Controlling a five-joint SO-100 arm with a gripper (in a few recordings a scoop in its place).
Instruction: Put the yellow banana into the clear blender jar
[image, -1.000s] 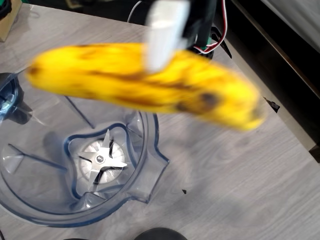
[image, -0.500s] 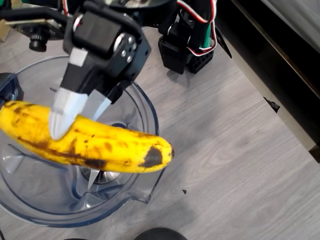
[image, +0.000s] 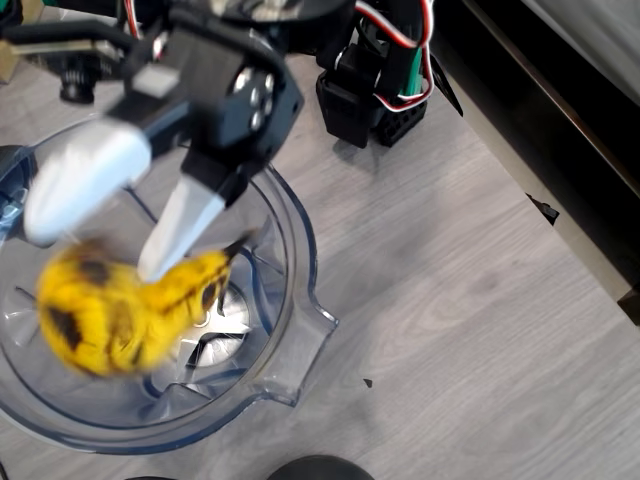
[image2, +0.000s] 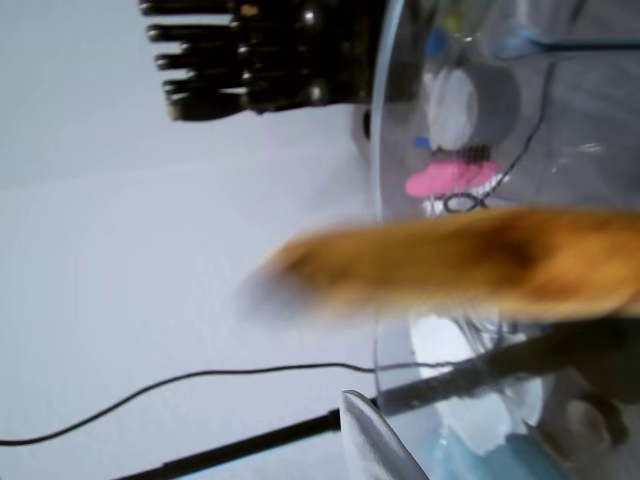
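Here the gripper (image: 115, 225) hangs above the clear blender jar (image: 290, 225), its two white fingers (image: 75, 180) spread wide with nothing between them. The yellow banana (image: 125, 310) shows in the overhead view as a motion-blurred shape inside the jar's rim, over the silver blade (image: 215, 330), one end just beside a fingertip; whether it touches is unclear. The wrist view has the banana as an orange-brown smear across the jar wall. Judged step: release into the jar. To do it well, keep the fingers apart and lift straight up, clear of the rim, so nothing snags the fruit or tips the jar on the grey table (image: 470, 300).
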